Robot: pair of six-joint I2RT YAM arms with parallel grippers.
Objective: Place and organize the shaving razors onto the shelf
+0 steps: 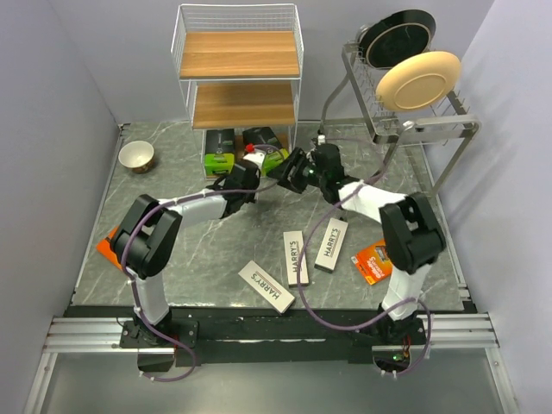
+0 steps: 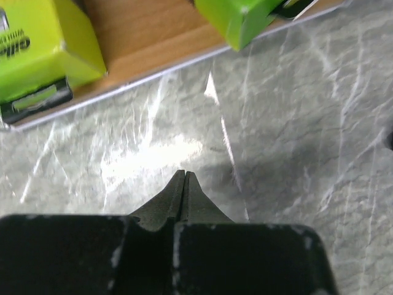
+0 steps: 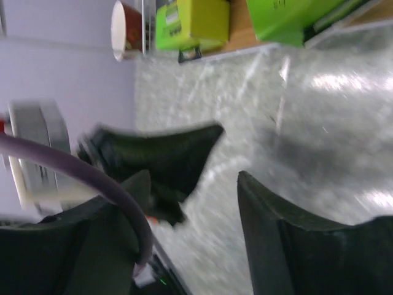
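Note:
The shelf (image 1: 237,78) stands at the back, a white wire rack with wooden tiers. Two black boxes with lime-green ends (image 1: 219,153) (image 1: 265,145) sit on its bottom tier; they also show in the left wrist view (image 2: 37,55) (image 2: 252,15) and the right wrist view (image 3: 190,21) (image 3: 288,15). Three white HARRY'S boxes (image 1: 266,285) (image 1: 296,257) (image 1: 331,243) lie on the table at the front. One orange pack (image 1: 373,262) lies front right; another (image 1: 108,244) lies partly under the left arm. My left gripper (image 1: 250,168) (image 2: 184,174) is shut and empty, just in front of the bottom tier. My right gripper (image 1: 291,170) (image 3: 193,178) is open and empty beside it.
A small bowl (image 1: 136,156) sits at the back left. A grey dish rack (image 1: 405,121) with plates stands at the back right. The two grippers are close together in front of the shelf. Grey walls close in on both sides of the table.

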